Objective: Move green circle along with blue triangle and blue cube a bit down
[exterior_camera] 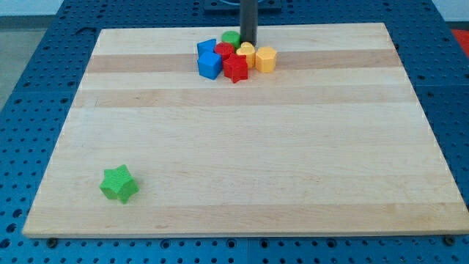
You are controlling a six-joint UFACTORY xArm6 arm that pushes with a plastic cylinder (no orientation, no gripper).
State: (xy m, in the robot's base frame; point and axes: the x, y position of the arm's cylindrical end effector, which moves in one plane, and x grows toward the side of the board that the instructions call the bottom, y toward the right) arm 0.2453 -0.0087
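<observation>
A tight cluster of blocks sits near the board's top centre. The green circle (231, 37) is at the cluster's top, only its lower part hidden behind the others. The blue triangle (206, 48) is at its upper left and the blue cube (209, 64) just below it. My rod comes down from the view's top, and my tip (248, 42) rests just right of the green circle, touching or nearly touching it, above the yellow blocks.
A red circle (224, 50), a red star (236, 68), a yellow block (246, 54) and a yellow hexagon (266, 59) are packed into the same cluster. A green star (119, 183) lies alone at the lower left. The wooden board (242, 147) lies on a blue pegboard.
</observation>
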